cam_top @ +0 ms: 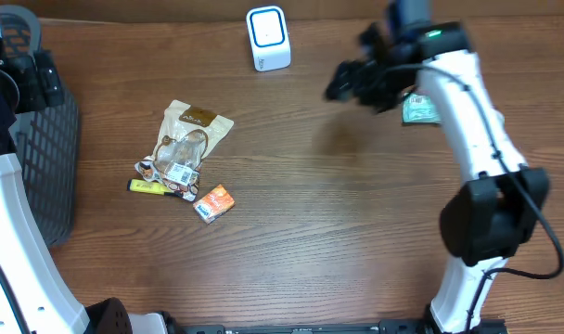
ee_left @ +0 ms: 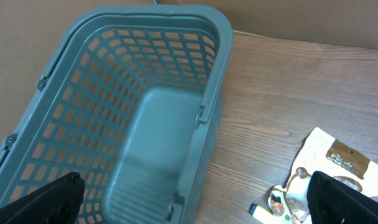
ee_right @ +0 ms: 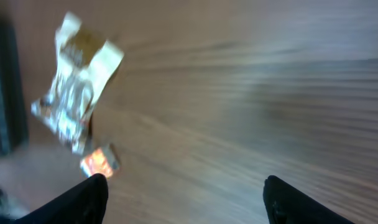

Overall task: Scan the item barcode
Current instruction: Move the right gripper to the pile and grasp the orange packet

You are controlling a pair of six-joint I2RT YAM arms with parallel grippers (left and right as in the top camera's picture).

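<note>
The white barcode scanner (cam_top: pixel 268 37) stands at the back middle of the table. My right gripper (cam_top: pixel 349 83) hangs to its right, above the wood, open with nothing between its fingers (ee_right: pixel 89 199); its wrist view is blurred. A small green packet (cam_top: pixel 417 109) lies on the table just beside the right arm. At the left lies a pile of items: a beige bag (cam_top: pixel 191 137), a yellow marker (cam_top: pixel 147 186) and an orange box (cam_top: pixel 213 202). My left gripper (ee_left: pixel 195 196) is wide open over the edge of the basket (ee_left: pixel 145 93), holding nothing.
The dark mesh basket (cam_top: pixel 45 158) takes up the table's left edge, with nothing showing inside it in the left wrist view. The beige bag (ee_left: pixel 338 168) and marker (ee_left: pixel 263 213) lie just right of it. Bare wood lies between the pile and the right arm.
</note>
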